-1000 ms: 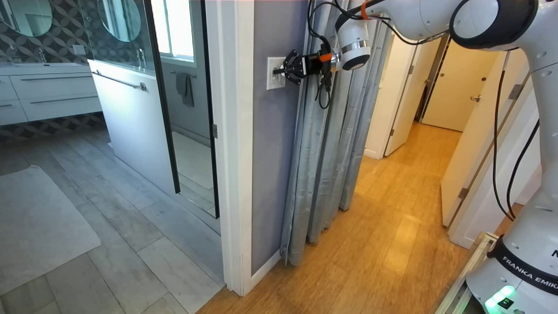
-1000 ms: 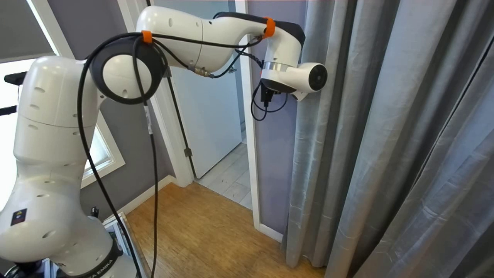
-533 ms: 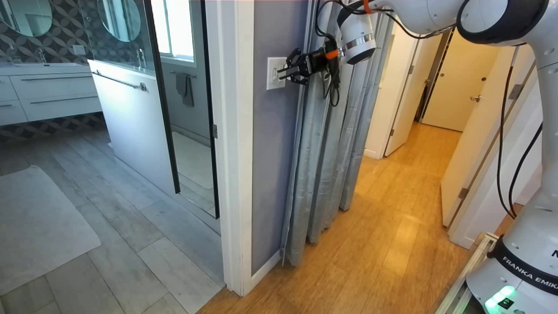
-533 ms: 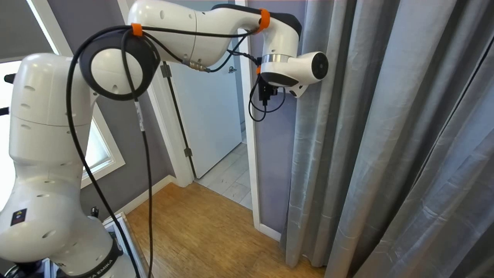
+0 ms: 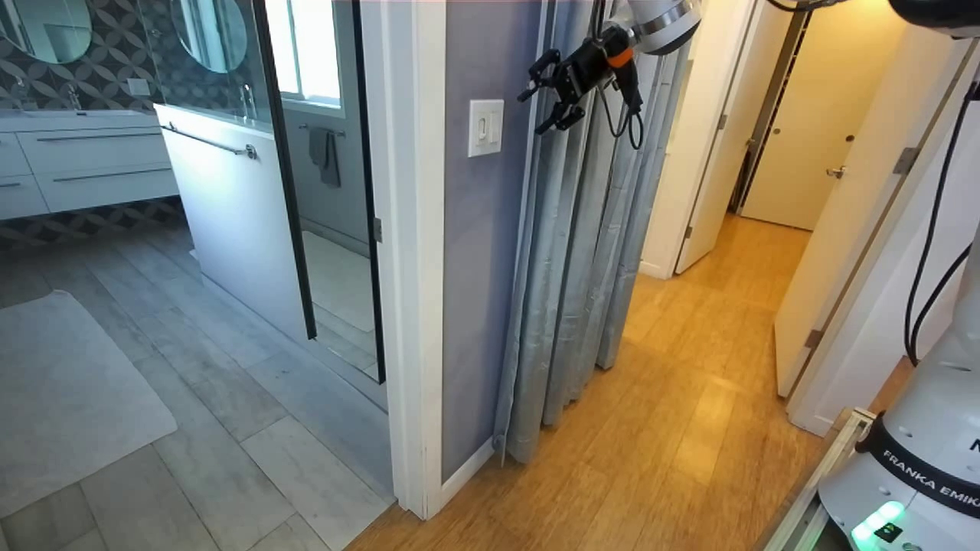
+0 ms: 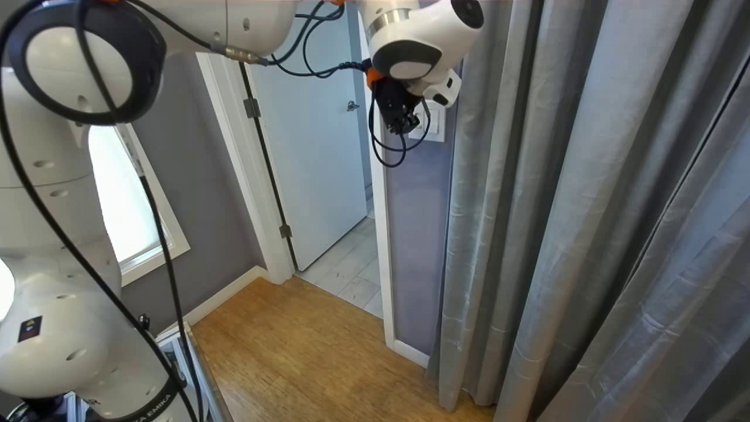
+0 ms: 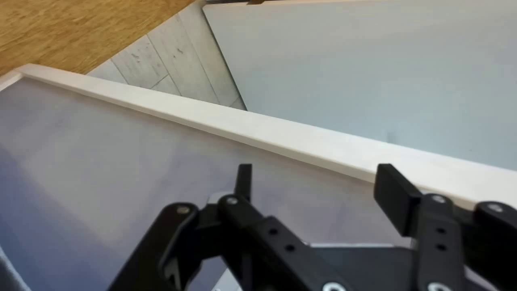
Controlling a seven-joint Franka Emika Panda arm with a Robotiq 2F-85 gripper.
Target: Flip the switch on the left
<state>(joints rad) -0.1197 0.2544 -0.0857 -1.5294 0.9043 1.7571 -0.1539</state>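
Note:
The white switch plate (image 5: 485, 145) sits on the grey-lilac wall and carries two upright switches side by side. Its left switch (image 5: 481, 128) is fully visible in an exterior view; whether it is up or down is too small to tell. Elsewhere the gripper and its cables partly cover the plate (image 6: 438, 130). My black gripper (image 5: 534, 113) hangs off the wall, right of the plate and slightly above it, touching nothing. In the wrist view the gripper (image 7: 315, 174) shows its fingers wide apart with only wall behind the gap. A white sliver shows below, perhaps the plate.
A grey curtain (image 5: 570, 252) hangs right beside the plate, behind the gripper. On the plate's other side stands a white door frame (image 5: 413, 252), with a bathroom beyond. Loose black cables (image 6: 388, 153) loop under the wrist.
The gripper, shut with its fingertips at the plate a second ago, has spread its fingers and drawn back from the wall, upward and toward the robot's base. The plate is uncovered in an exterior view.

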